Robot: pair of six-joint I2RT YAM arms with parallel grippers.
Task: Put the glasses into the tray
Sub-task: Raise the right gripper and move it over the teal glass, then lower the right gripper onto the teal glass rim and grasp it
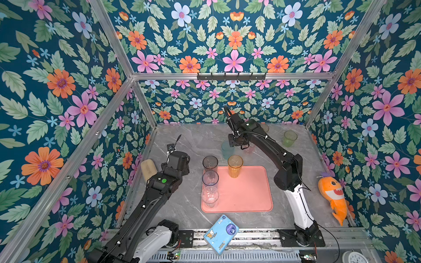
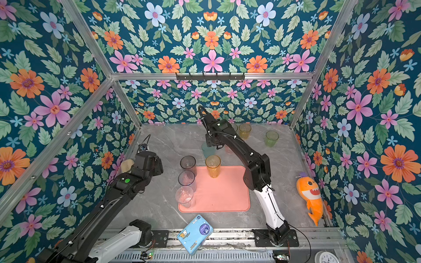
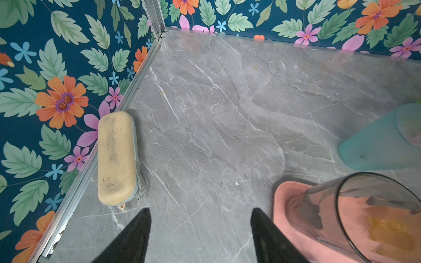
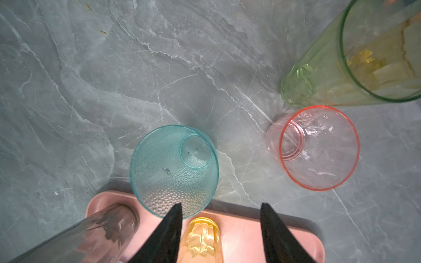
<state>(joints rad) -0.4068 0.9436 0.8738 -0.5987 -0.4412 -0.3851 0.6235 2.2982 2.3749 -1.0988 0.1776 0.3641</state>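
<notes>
Tray (image 1: 246, 193) sits mid-table. Four glasses stand upright inside it: smoky grey glass (image 1: 210, 163) in the tray's far-left corner, pale blue glass (image 1: 210, 178) and clear glass (image 1: 209, 197) along its left edge, orange glass (image 1: 235, 165) at its far edge. Teal glass (image 4: 173, 168) is on the table just past the tray's far edge, and pink glass (image 4: 319, 148) is beside it, also off the tray. Yellow-green glass (image 1: 289, 138) is well beyond the tray's far-right corner. Amber glass (image 2: 245, 131) is farther back from the tray, near the wall. Right gripper (image 4: 219, 205) hovers over the tray's far edge between teal and pink, jaws spread, grasping nothing. Left gripper (image 3: 200, 209) hangs left of the tray's far-left corner, jaws spread, empty. Blue packet (image 1: 221, 233) lies off the tray's near edge.
</notes>
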